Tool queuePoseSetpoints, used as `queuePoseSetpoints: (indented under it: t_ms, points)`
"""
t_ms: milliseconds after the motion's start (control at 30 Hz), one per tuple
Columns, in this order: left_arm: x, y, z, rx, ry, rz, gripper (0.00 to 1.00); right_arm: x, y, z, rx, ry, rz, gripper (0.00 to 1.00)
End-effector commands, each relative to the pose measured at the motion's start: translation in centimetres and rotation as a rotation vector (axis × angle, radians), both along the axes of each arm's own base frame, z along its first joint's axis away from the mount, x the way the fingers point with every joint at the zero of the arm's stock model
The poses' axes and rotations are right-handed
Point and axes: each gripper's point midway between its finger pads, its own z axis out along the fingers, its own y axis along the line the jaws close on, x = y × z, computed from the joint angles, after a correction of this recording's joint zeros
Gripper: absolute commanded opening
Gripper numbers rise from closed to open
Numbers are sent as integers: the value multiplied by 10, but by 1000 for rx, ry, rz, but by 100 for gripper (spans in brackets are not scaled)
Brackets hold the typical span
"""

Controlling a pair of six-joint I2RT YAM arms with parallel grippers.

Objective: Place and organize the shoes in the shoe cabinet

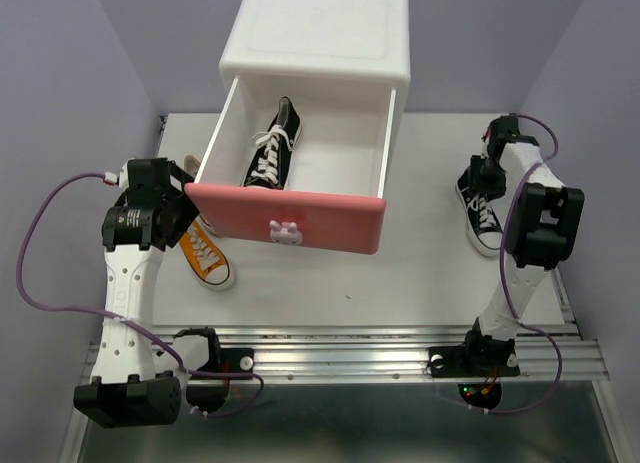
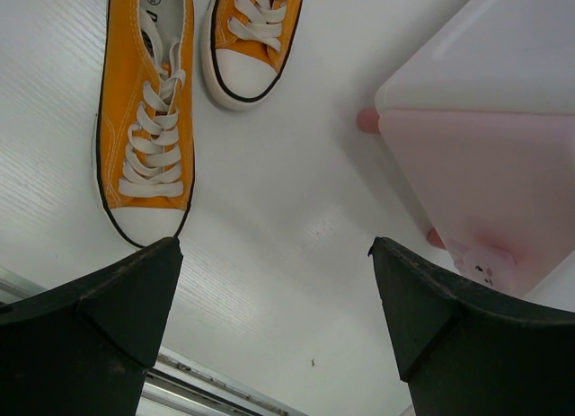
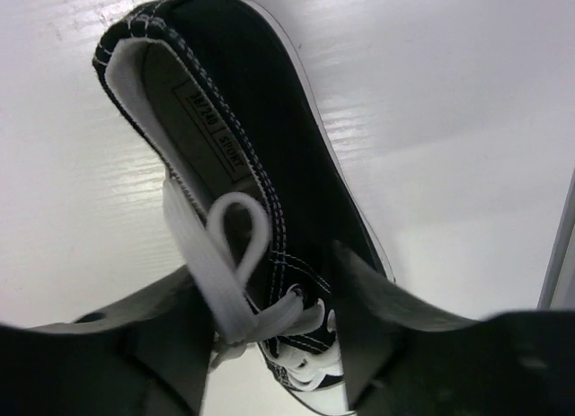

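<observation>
The black shoe [image 3: 260,182] lies on the table [image 3: 449,92] right under the right gripper [image 3: 269,281], its heel pointing away and its long axis running between the fingers. They straddle the laced middle, but whether they're pinching it, can't tell. The left gripper [image 2: 274,245] gapes wide, well apart.

White, hole-dotted links on left arm [image 1: 128,283] and right arm [image 1: 520,273], boxy black joint housings, thin purple cables [image 1: 30,253] looping at nine and three o'clock, black bases [image 1: 212,368] at six o'clock, a red light [image 1: 487,385], matte black wedge claw fingers [image 2: 99,335].
</observation>
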Motion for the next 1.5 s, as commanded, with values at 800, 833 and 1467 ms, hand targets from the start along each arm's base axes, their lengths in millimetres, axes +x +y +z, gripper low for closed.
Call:
queuePoseSetpoints:
  t_ms: [800, 833, 1467]
  points:
    - [10, -1, 25, -1, -83, -19, 99, 25, 76, 364, 403, -986, -8, 1]
    - [11, -1, 26, -1, -86, -22, 99, 17, 83, 400, 424, -1067, 36, 1]
    - [10, 0, 36, 54, -132, -73, 99, -97, 259, 653, 1271, -1565, 584, 1]
